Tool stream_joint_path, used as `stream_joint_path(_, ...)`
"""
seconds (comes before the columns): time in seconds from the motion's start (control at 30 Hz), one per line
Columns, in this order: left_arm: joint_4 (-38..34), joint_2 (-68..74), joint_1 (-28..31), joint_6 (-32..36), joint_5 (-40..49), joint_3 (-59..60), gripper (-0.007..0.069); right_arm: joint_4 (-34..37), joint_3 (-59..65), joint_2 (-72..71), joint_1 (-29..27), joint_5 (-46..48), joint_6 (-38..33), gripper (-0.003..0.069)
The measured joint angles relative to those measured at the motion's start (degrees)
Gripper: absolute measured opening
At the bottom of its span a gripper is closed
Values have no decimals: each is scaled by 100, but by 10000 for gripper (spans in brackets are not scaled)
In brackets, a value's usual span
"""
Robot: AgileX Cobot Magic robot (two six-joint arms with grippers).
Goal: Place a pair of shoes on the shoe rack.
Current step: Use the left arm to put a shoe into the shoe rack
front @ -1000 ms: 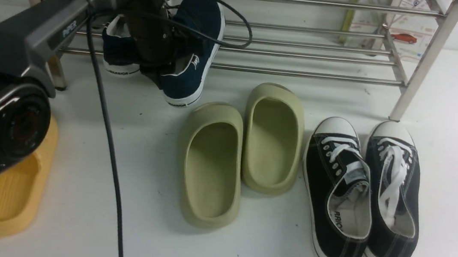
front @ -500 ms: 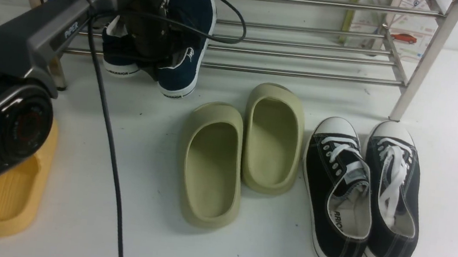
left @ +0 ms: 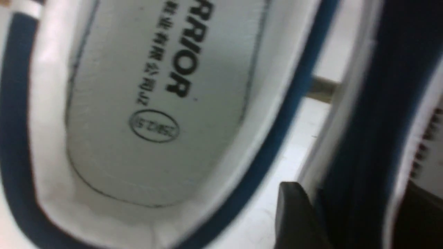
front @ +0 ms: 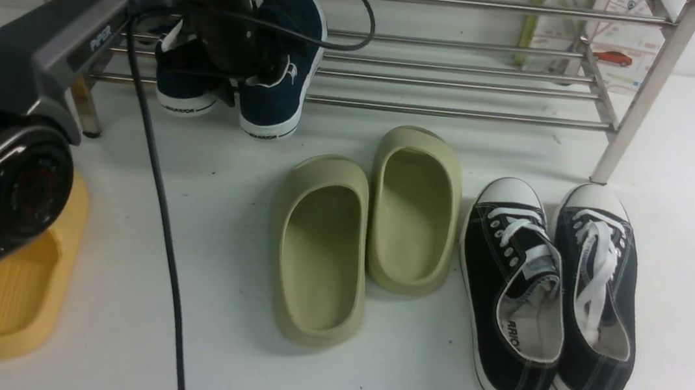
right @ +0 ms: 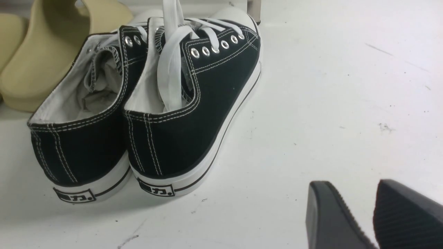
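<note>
Handling: judged light; canvas upper soft and easily crushed, rubber sole stiff with fair friction; nothing fragile.
Hold: best taken at the collar wall near the heel, one finger inside and one outside; judged firmer than any pinch on the toe cloth.
Left shoe (front: pixel 184 81): on the lowest bars of the rack (front: pixel 461 112), just left of the left gripper (front: pixel 243 78), heel overhanging toward the robot; apparently untouched.
Left gripper: low over the gap between the two shoes, jaws hidden by the wrist in the front view; one finger (left: pixel 294 214) seen in the wrist view between the shoes, at the right shoe's sole edge; contact unclear; spread or pinching cannot be told.
Right shoe (front: pixel 281 63): under and just right of that gripper, on the same bars, close beside its mate, heel overhanging likewise.
Risk: round bars give a poor seat; a nudge while withdrawing could tip a heel off.
Right gripper (right: pixel 349 188): jaws spread, nothing between; low over the table (right: pixel 346 86), beside the black sneakers (right: pixel 155 103), well apart from both shoes.
</note>
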Motion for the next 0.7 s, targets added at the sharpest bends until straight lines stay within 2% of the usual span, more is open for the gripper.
stream_joint_path(0.43, -136, -864, 0, 422, 894, 0, 367, 0, 0, 0, 0, 0, 0, 239)
stream_joint_path(0.5, -398, -889, 0, 686, 937, 0, 329, 0, 0, 0, 0, 0, 0, 239)
stream_joint_path(0.7, -1340, -884, 0, 1272, 943, 268, 136, 0, 0, 0, 0, 0, 0, 239)
